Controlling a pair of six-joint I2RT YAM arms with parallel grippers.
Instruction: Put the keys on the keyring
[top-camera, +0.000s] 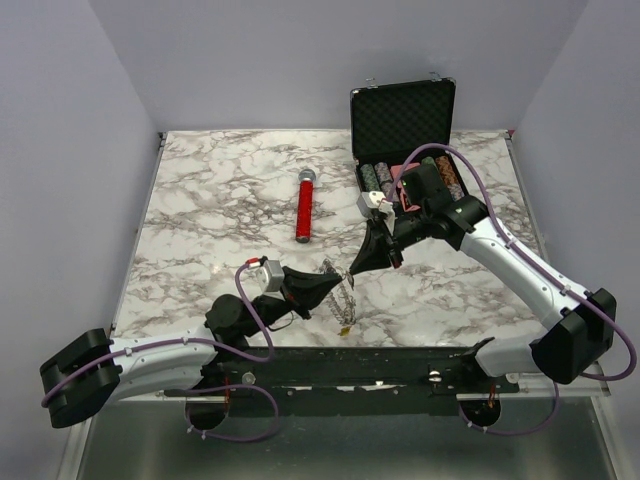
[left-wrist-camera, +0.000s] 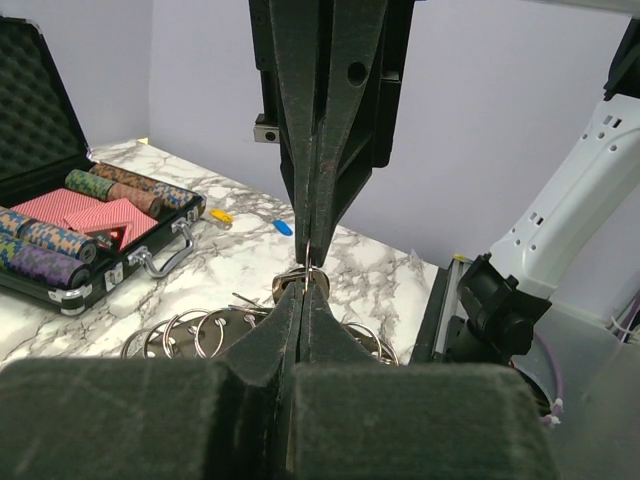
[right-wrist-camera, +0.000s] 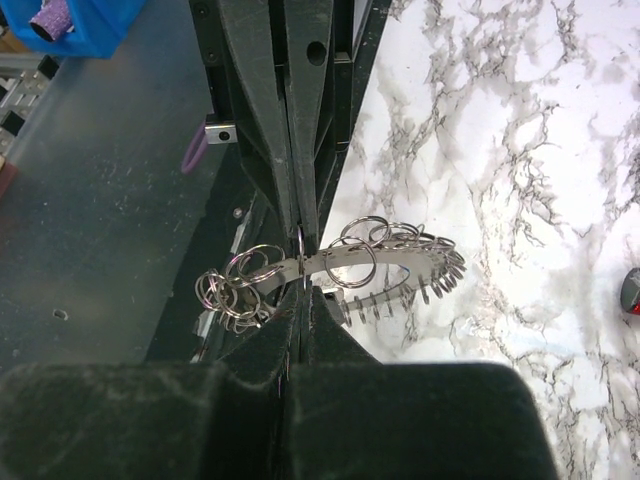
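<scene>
Grey metal forms the keyring (right-wrist-camera: 335, 258): a thin flat strip bent into a loop, jagged with comb-like teeth along its outer edge and strung with round wire split rings (right-wrist-camera: 232, 290). It is held off the marble between the two claws, which meet tip to tip. The right gripper (right-wrist-camera: 300, 288) is pressed fully together, the strip being pinched at its very tip. The left gripper (left-wrist-camera: 304, 292) is likewise closed, with thin metal of the same keyring caught at its point. A small yellow tag (top-camera: 345, 328) hangs at the keyring's lower end.

The keys cannot be identified with certainty. A small blue piece (left-wrist-camera: 283, 227) and a small yellow piece (left-wrist-camera: 220, 215) are seen on the table (right-wrist-camera: 520, 150) beyond the left claw's tips.

An open foam-lined case (left-wrist-camera: 40, 110) holding poker chips (left-wrist-camera: 40, 250) lies further to the left of that claw, and a red-handled microphone (top-camera: 304, 205) lies well apart from both. The near table edge runs close beside the claws, and bare marble surrounds them on the other sides.
</scene>
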